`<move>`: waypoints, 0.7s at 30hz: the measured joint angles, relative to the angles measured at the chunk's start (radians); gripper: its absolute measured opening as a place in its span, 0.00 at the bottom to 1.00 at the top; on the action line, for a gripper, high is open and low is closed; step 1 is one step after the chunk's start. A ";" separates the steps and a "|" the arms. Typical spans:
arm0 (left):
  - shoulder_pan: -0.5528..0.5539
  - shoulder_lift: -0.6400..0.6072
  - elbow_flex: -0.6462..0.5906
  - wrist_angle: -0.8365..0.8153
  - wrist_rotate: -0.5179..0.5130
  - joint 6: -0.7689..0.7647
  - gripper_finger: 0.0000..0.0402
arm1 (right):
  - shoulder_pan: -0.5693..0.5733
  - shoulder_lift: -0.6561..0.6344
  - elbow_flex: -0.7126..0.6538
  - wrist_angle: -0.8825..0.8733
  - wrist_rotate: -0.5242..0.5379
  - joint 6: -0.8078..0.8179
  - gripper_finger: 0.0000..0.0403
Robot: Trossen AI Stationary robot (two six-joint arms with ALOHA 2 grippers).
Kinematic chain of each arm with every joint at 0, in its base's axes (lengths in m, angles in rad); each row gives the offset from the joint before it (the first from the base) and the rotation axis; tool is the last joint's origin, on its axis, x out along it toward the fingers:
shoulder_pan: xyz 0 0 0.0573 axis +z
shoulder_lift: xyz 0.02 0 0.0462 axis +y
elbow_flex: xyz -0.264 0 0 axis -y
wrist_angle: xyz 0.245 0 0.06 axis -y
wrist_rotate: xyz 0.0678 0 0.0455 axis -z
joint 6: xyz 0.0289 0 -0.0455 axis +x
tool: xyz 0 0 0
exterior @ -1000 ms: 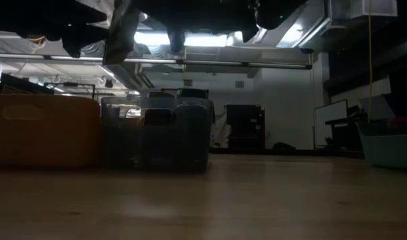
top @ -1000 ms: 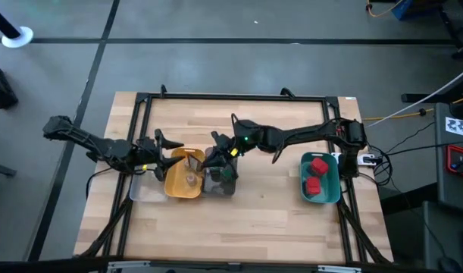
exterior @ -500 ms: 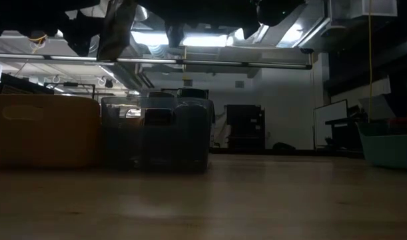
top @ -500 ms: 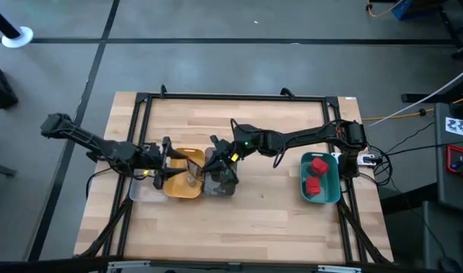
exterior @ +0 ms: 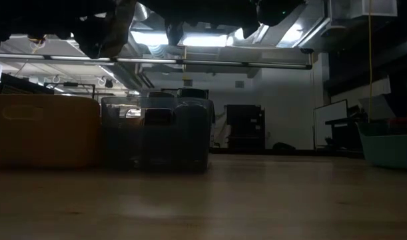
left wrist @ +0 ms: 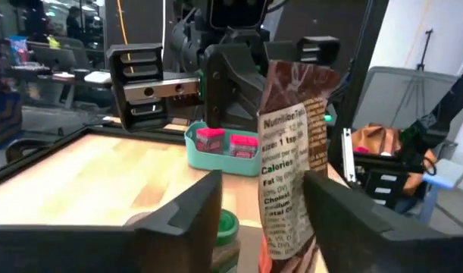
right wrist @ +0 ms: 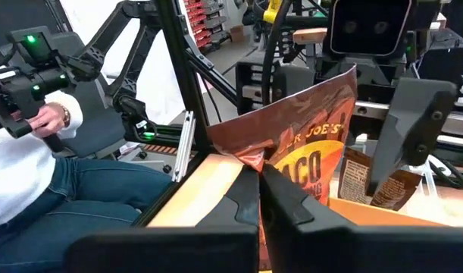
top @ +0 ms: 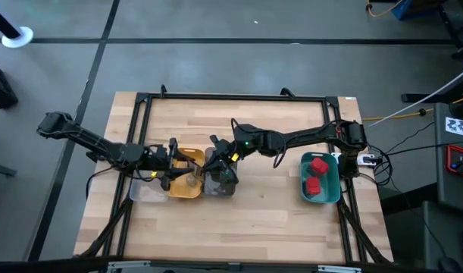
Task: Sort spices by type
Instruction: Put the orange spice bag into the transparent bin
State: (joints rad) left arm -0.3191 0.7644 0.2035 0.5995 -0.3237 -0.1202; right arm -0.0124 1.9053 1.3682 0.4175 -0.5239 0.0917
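Note:
A flat brown-orange packet (right wrist: 303, 144), one of the spices, hangs over the trays with my right gripper (right wrist: 260, 193) shut on it. It shows dark at the low view's top (exterior: 116, 27). My left gripper (left wrist: 261, 216) is open, level above the yellow tray (top: 182, 182). Its fingers stand on either side of the same packet (left wrist: 292, 152), with a gap showing on one side. A second packet (right wrist: 360, 182) stands in the yellow tray. A green-lidded jar (left wrist: 227, 224) sits below the left fingers. Two red boxes (top: 316, 174) lie in the teal tray (top: 333, 189). My right gripper pinches the packet's crumpled side edge (right wrist: 246, 161) between its two shut fingers, which come in level from the table's right. The packet stands upright beyond the fingertips, its printed front toward that arm, lifted clear of the trays.
The clear tray (top: 142, 191), yellow tray and grey tray (top: 220, 182) stand side by side at the table's left centre, under both grippers. The teal tray is at the right edge. A seated person (right wrist: 42, 144) shows beyond the table's edge.
My left gripper has moved toward the table's right, over the yellow tray, up to the packet that my right gripper holds. The packet and my right gripper have kept their place.

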 joint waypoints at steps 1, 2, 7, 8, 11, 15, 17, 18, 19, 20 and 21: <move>0.001 0.005 0.000 0.001 0.000 0.007 0.41 | 0.000 0.000 0.000 0.000 0.000 0.000 0.01; 0.002 0.007 0.000 0.002 0.001 0.014 0.37 | 0.000 0.000 0.000 0.000 0.000 0.000 0.01; 0.001 0.008 0.000 0.020 0.003 0.026 0.13 | 0.000 0.000 0.000 0.000 0.001 0.000 0.01; 0.001 0.006 0.000 0.020 0.003 0.034 0.08 | 0.000 0.000 0.000 0.000 0.001 -0.001 0.01; 0.001 0.002 0.000 0.020 0.003 0.049 0.03 | -0.001 0.000 0.000 0.000 0.001 0.002 0.01; 0.001 -0.012 0.000 0.011 0.001 0.049 0.02 | 0.000 0.000 0.000 0.001 0.026 0.005 0.01; 0.001 -0.026 0.000 0.006 0.000 0.049 0.02 | 0.000 0.000 0.000 0.004 0.033 0.005 0.02; 0.001 -0.034 0.000 0.005 0.000 0.050 0.02 | 0.000 0.000 0.000 0.005 0.034 0.005 0.04; 0.001 -0.043 0.000 0.003 0.000 0.054 0.02 | 0.000 0.000 0.000 0.007 0.035 0.006 0.06; 0.001 -0.052 0.000 -0.001 0.000 0.062 0.02 | 0.000 0.000 0.000 0.007 0.034 0.006 0.08; 0.001 -0.064 0.000 -0.006 0.000 0.075 0.01 | 0.000 0.000 0.000 0.005 0.034 0.007 0.11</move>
State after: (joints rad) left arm -0.3180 0.7008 0.2035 0.5933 -0.3237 -0.0448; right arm -0.0128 1.9057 1.3685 0.4225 -0.4896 0.0983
